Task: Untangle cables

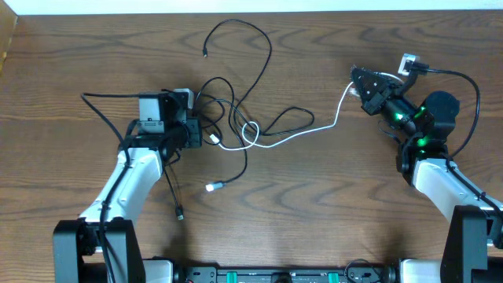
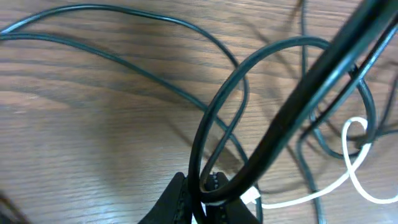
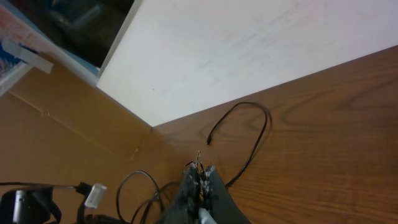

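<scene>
Left tool (image 2: 198, 185) opening, right tool (image 3: 199, 170) clamped on a cable.

The overhead camera looks straight down on the whole table (image 1: 330, 228). The left wrist camera sits low, close over the cables (image 2: 224, 118) near centre. The right wrist camera faces eleven o'clock. All three share that tangle.

Robotics lab, seemingly (left arm (image 1: 130, 182), right arm (image 1: 437, 179) at wood-grain table (image 1: 314, 228))

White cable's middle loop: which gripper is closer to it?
Left. The left gripper sits close on the loop's left; the right gripper is much farther off to its right.
</scene>
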